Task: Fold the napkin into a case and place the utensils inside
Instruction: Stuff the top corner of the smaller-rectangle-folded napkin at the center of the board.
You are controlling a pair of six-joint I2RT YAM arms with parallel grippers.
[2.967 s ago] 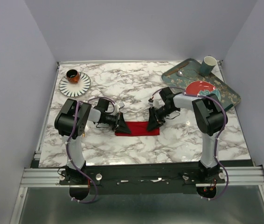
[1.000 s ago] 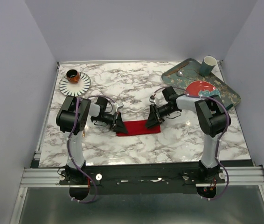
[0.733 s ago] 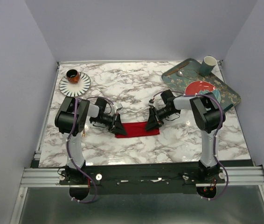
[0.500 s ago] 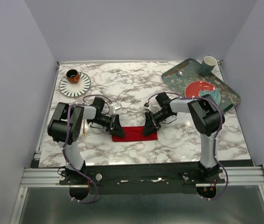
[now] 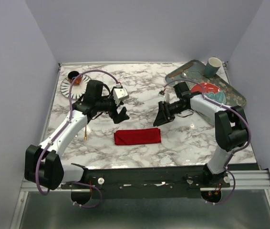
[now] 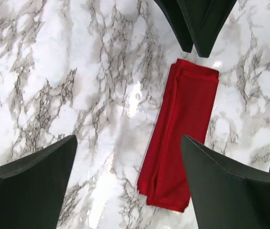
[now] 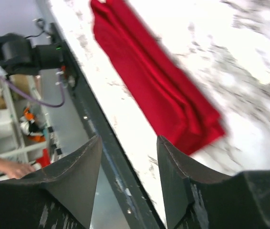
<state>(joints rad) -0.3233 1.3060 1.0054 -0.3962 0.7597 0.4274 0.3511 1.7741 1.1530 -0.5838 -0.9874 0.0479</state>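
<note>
Near bench's front edge, centre: case (image 5: 137,136) lies flat, narrow folded strip. Left gripper (image 5: 121,115) and right gripper (image 5: 163,116) have lifted off its ends and pulled apart, jaws open, empty. Folding looks done; fork (image 5: 85,133) near left edge still to fetch

— Where does your top camera sit?
— High above and behind the near edge, looking down and forward over the whole bench (image 5: 197,143), out to its far corners.
— And your wrist cameras?
— Much closer. Your left one faces almost straight down. Your right one slants down toward the near edge and past it.
— What do they share?
— All three views catch the case (image 5: 137,136) (image 6: 182,138) (image 7: 154,76), midway along the near edge.
</note>
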